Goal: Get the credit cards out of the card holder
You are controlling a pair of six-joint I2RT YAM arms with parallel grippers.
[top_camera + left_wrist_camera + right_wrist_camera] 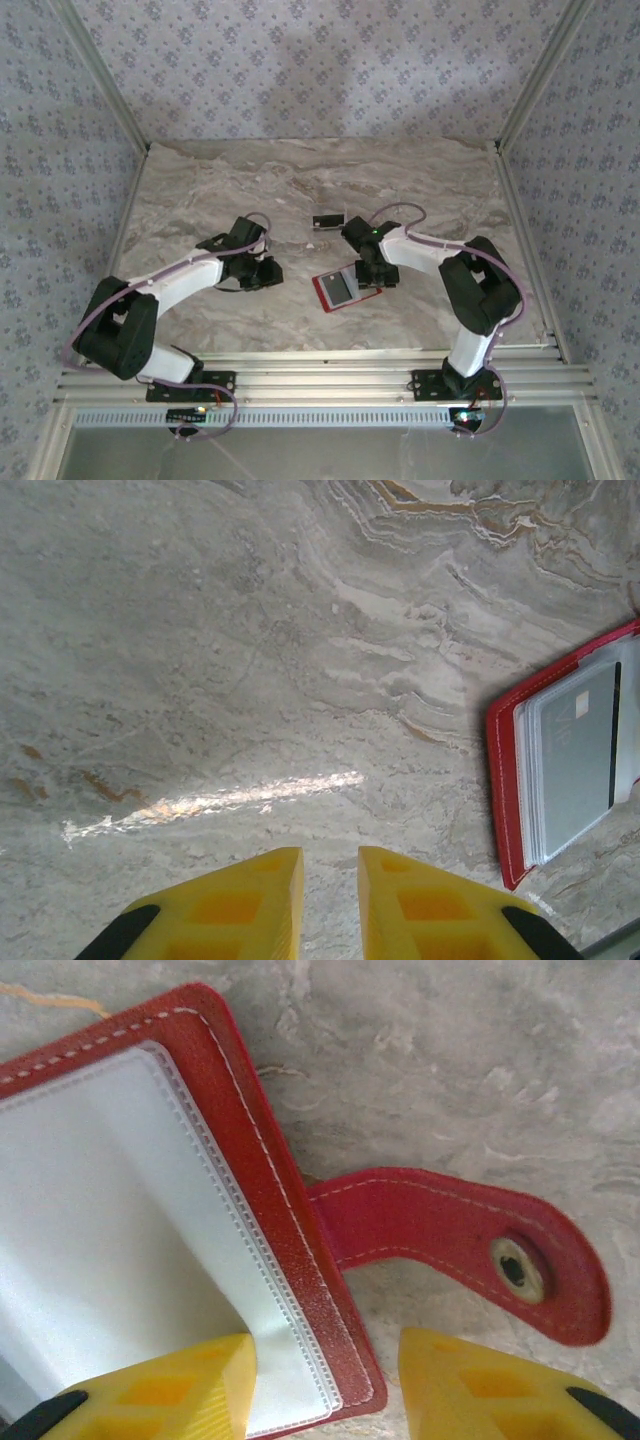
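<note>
Holder (338,290) lies open on counter (250,180), card (575,750) in its pocket. Right hand (325,1348) open, straddling tab-side edge, probably to pin it. Left hand (330,858) narrowly parted, empty, beside it.

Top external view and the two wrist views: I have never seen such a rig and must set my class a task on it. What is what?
The machine: a left arm and a right arm, bolted to a table. The top external view looks down from behind them; each wrist view comes from a camera on one arm, its yellow fingers below. A red card holder lies open on the table, a grey card with a dark band in its pocket. The right gripper is open, astride the holder's edge beside the snap tab; the left gripper, slightly open, holds nothing.
</note>
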